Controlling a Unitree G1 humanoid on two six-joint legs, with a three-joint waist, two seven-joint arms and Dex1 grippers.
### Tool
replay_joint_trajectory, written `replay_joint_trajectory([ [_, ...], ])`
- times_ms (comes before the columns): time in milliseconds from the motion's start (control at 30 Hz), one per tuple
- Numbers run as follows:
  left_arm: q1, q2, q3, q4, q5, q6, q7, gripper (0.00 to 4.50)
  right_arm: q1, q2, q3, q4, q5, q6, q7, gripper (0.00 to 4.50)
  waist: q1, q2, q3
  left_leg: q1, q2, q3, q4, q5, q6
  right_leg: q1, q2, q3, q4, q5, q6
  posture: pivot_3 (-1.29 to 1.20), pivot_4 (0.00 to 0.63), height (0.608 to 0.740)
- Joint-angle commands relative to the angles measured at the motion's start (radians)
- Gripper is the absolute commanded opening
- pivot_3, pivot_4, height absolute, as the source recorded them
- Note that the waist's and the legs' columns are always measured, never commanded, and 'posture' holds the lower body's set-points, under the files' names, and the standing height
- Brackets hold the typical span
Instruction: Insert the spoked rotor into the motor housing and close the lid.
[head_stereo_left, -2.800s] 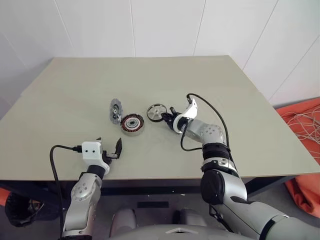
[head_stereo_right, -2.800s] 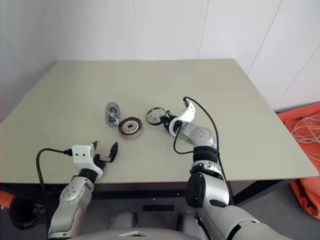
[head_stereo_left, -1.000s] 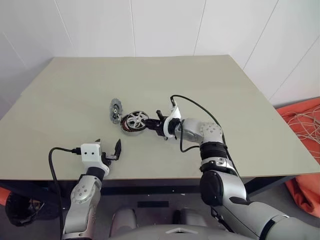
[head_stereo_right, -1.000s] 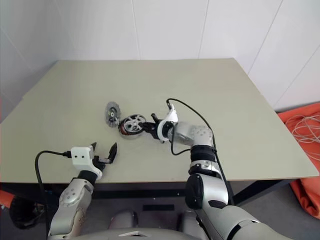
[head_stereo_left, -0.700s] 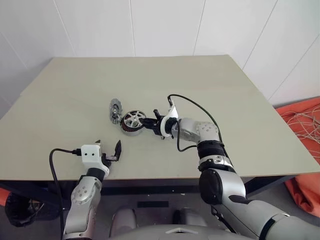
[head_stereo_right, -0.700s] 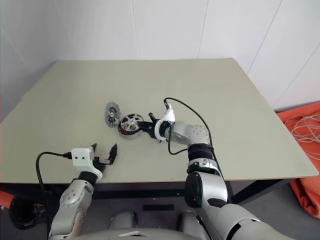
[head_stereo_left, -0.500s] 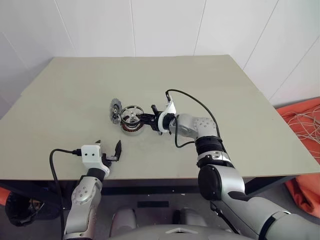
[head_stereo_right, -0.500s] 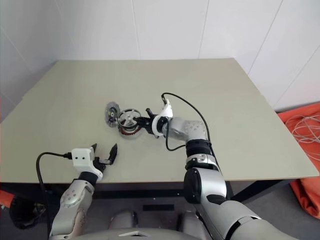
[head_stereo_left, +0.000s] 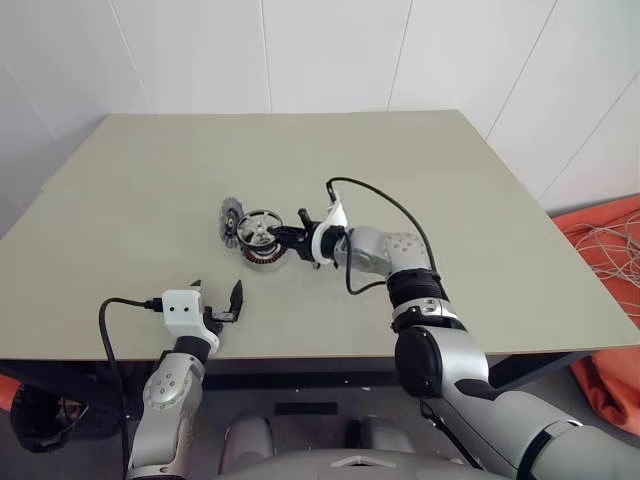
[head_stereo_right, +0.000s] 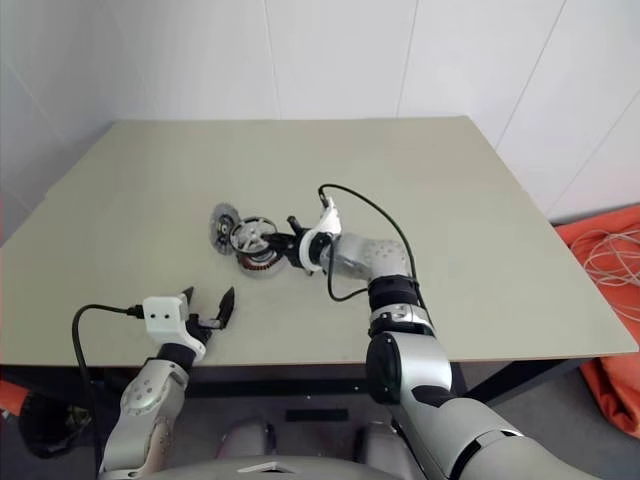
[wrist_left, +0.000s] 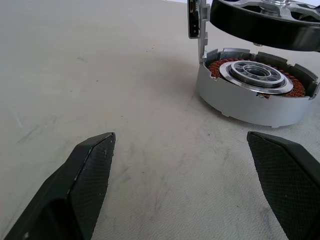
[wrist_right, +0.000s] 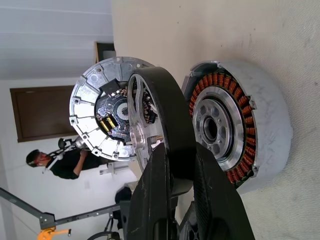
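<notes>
Right claw (head_stereo_left: 285, 237) pinching the spoked rotor (head_stereo_left: 259, 227) by its rim, holding it just above the motor housing (head_stereo_left: 265, 255) on the table (head_stereo_left: 420, 170), not yet level. Lid (head_stereo_left: 231, 219) upright, touching the housing's far side. Silver spokes, dark rim. Left claw (head_stereo_left: 217, 302) spread, well apart.

Robot test lab: bare table (head_stereo_left: 150, 190), white panel walls (head_stereo_left: 330, 50) (cable heap (head_stereo_left: 610, 250) aside).

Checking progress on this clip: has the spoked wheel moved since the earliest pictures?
Yes. The right gripper carried the spoked wheel leftward, from beside the motor housing to above it.
</notes>
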Motion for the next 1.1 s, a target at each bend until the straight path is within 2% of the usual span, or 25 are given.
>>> replay_joint_trajectory([
  [33, -0.008, 0.003, 0.003, -0.039, -0.003, -0.006, 0.003, 4.50, -0.067, 0.150, 0.006, -0.003, -0.005, -0.006, 0.017, 0.30, 0.000, 0.000, 0.000, 0.000, 0.000, 0.000, 0.000, 0.000, 0.000, 0.000, 0.000, 0.000, 0.000, 0.000, -0.001, 0.00, 0.000, 0.740],
  [433, -0.005, -0.002, -0.008, -0.057, 0.003, 0.004, 0.013, 4.50, -0.059, 0.132, 0.005, 0.015, -0.052, -0.026, 0.040, 0.30, 0.000, 0.000, 0.000, 0.000, 0.000, 0.000, 0.000, 0.000, 0.000, 0.000, 0.000, 0.000, 0.000, 0.002, -0.003, 0.00, 0.000, 0.740],
  [700, -0.013, -0.001, -0.016, -0.106, 0.002, 0.053, 0.029, 4.50, -0.067, 0.123, -0.004, 0.014, -0.065, -0.038, 0.057, 3.02, 0.000, 0.000, 0.000, 0.001, 0.000, 0.000, 0.000, 0.000, 0.000, 0.001, 0.000, 0.000, 0.000, 0.003, -0.005, 0.00, 0.000, 0.740],
  [800, -0.017, 0.002, -0.014, -0.119, -0.001, 0.069, 0.031, 4.50, -0.068, 0.116, -0.007, -0.004, -0.059, -0.041, 0.061, 3.99, 0.000, 0.000, 0.000, 0.003, 0.000, 0.000, 0.001, 0.000, 0.000, 0.003, 0.000, 0.000, 0.001, 0.000, 0.000, 0.00, 0.000, 0.740],
  [1100, -0.030, 0.010, -0.004, -0.109, -0.010, 0.080, 0.018, 4.50, -0.039, 0.074, -0.049, -0.099, -0.013, 0.013, 0.028, 3.99, 0.000, 0.000, 0.000, 0.002, 0.000, 0.000, 0.001, 0.000, 0.000, 0.003, 0.000, 0.000, 0.001, 0.000, 0.000, 0.00, 0.000, 0.740],
])
